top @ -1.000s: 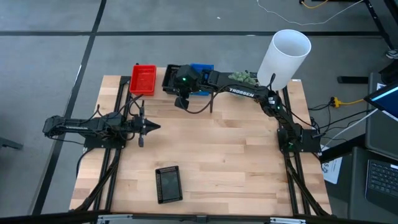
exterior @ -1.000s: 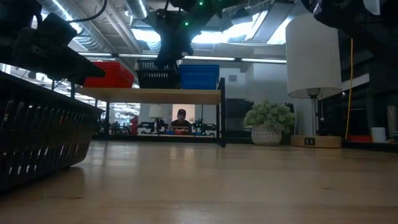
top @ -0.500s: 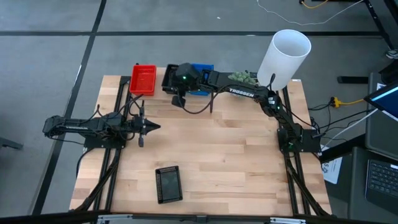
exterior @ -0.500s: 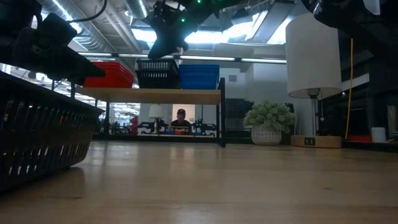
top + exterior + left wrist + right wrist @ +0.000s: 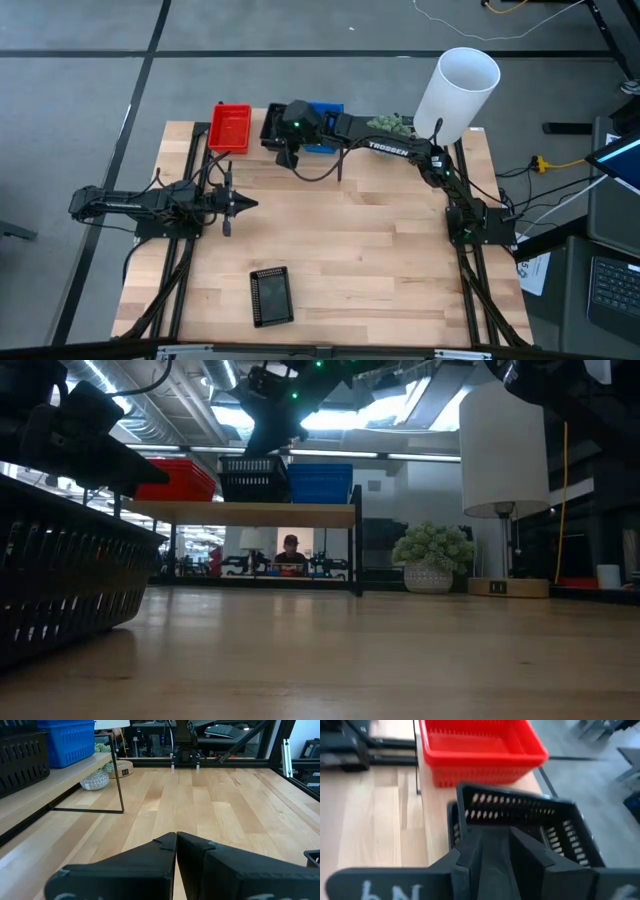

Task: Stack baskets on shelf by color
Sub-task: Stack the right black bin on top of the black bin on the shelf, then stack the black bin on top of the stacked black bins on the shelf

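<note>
Right gripper (image 5: 287,152): extended over the low shelf with a light wood plank top on thin black legs (image 5: 250,513), above the black plastic mesh basket (image 5: 520,827) standing there; fingers part-open, astride the basket's near wall; grip or mere contact not determinable. Red plastic mesh basket (image 5: 230,128) and blue plastic mesh basket (image 5: 325,115) on the same shelf, either side of the black one. Second black mesh basket (image 5: 271,296) flat on the wooden tabletop (image 5: 380,250), near the front edge. Left gripper (image 5: 246,204): closed, empty, parked above the table's left side.
</note>
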Robot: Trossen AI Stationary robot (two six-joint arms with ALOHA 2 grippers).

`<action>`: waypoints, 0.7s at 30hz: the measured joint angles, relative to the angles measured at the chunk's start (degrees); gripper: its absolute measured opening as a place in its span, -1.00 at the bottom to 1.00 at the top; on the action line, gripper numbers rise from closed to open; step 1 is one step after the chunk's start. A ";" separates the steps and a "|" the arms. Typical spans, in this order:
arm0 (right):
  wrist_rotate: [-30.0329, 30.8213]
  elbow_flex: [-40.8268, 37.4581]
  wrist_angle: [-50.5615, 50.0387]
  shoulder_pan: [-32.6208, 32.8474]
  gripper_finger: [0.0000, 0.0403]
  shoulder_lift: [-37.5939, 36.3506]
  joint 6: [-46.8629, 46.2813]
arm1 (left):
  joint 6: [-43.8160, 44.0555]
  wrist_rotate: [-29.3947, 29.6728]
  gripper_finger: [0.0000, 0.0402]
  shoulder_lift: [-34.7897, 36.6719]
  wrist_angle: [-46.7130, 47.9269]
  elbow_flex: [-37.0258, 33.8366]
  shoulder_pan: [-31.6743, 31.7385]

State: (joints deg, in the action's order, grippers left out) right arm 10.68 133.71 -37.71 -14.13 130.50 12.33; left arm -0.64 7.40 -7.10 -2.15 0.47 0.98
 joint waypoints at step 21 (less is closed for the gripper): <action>0.19 0.00 -4.16 0.11 -0.53 0.00 -3.30 | 0.00 -0.02 -0.97 0.01 0.00 0.00 -0.01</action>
State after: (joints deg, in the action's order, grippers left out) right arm 10.87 133.71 -41.86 -14.02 130.50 9.04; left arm -0.64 7.38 -7.09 -2.15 0.47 0.97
